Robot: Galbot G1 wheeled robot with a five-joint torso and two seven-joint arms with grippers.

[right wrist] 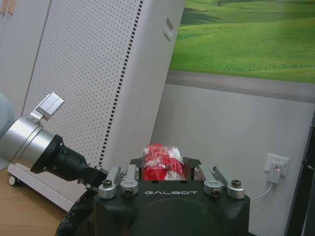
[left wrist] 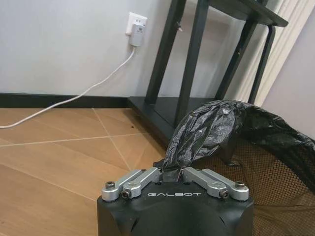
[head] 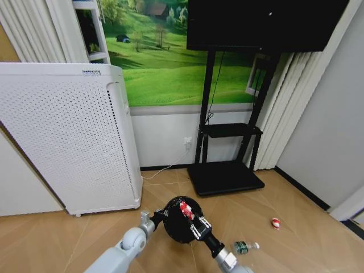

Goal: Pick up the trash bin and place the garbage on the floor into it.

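The left gripper clamps the bin rim, holding it up as a target; the right gripper releases a red-and-white lump over its mouth. A second lump and the bottle lie on the floor.

left arm: pale grey rounded links, silver cylindrical wrist, black tapered end section
right arm: silver wrist collar, black segment toward the gripper
left gripper: black housing marked GALBOT in white, silver linkage bars with dark screws
right gripper: same black GALBOT housing, silver screwed linkages
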